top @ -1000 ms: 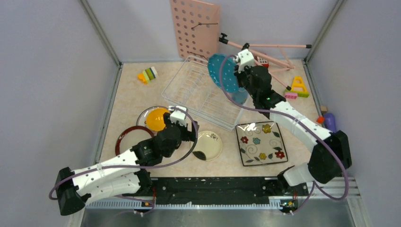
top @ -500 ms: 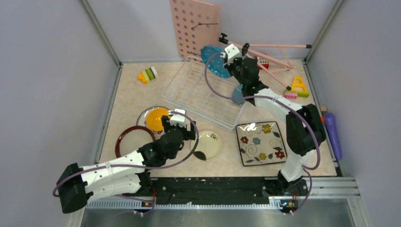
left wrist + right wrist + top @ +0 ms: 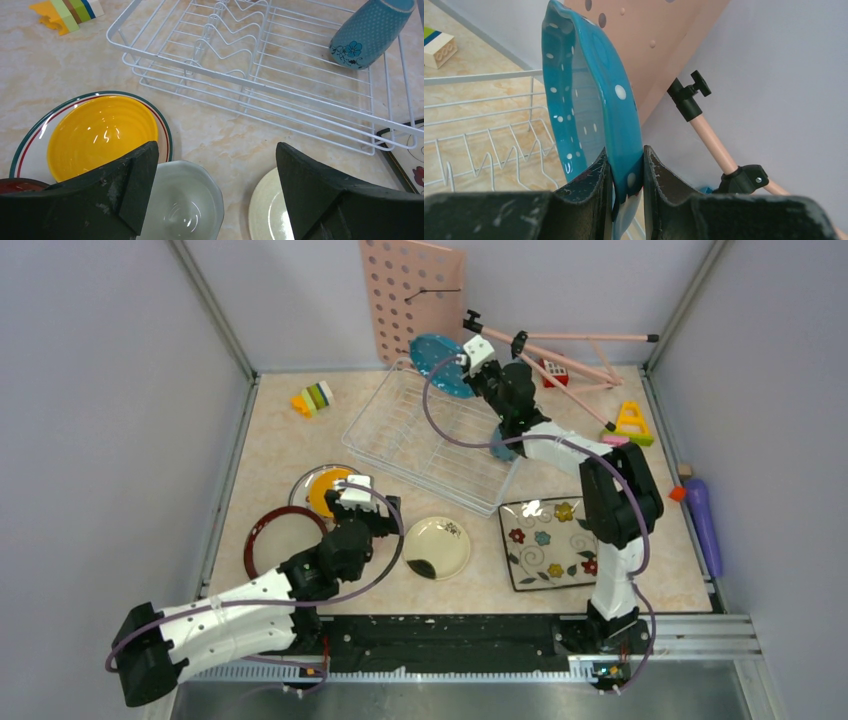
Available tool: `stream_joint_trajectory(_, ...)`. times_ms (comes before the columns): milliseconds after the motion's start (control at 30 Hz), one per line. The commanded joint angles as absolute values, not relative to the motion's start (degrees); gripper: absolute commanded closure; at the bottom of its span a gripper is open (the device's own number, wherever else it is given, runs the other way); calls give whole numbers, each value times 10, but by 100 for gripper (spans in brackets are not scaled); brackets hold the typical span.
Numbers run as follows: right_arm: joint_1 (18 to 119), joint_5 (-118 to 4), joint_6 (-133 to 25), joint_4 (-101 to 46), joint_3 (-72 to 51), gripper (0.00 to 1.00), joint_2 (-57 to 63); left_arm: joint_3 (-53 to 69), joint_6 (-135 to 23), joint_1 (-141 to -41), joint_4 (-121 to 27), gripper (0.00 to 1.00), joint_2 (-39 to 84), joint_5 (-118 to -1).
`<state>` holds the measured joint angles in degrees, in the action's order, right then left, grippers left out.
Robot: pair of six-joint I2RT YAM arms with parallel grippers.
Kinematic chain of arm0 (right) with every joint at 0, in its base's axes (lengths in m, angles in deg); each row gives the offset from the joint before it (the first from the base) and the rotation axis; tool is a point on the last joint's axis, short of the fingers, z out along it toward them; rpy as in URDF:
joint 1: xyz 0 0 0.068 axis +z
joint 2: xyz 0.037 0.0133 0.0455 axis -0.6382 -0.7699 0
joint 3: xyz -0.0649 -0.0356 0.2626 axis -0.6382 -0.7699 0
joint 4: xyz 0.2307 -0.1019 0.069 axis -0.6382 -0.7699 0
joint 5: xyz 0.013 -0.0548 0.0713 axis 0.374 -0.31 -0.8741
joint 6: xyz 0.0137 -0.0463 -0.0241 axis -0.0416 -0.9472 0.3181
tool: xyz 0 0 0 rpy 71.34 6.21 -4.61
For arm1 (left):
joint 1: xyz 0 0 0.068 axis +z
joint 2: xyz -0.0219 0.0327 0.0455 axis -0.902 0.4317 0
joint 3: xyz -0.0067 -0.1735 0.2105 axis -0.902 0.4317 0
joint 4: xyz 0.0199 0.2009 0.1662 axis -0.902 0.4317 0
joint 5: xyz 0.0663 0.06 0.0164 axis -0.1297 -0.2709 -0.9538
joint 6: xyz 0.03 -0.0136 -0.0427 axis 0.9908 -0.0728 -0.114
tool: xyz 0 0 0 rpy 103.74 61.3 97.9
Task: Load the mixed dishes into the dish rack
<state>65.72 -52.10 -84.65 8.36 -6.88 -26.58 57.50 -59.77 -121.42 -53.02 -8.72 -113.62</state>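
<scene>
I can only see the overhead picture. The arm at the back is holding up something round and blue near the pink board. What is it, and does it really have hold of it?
Observer: The right wrist camera shows a teal polka-dot plate, on edge, its rim pinched between the two fingers of the right gripper.
Operator: And the front arm, has it got anything?
Observer: No. Its camera shows the left gripper open and empty above a small pale scalloped bowl, which the arm hides from you.
Operator: Is anything in the white rack?
Observer: A blue dotted cup with a flower print leans tilted at one end of the dish rack; the prong rows are bare.
</scene>
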Motion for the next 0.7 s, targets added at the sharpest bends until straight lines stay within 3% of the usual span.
stream_joint_trajectory(0,652,-542,-848,275,-28,100,-275,577,-609,-1210,-560,8,-82,-1137)
stream_joint_trajectory(600,647,-534,-792,243,-32,100,-317,581,-610,-1209,-560,6,-72,-1126)
stream_joint_trajectory(667,646,-542,-791,186,-15,95,-320,580,-610,-1209,-561,6,-66,-1125)
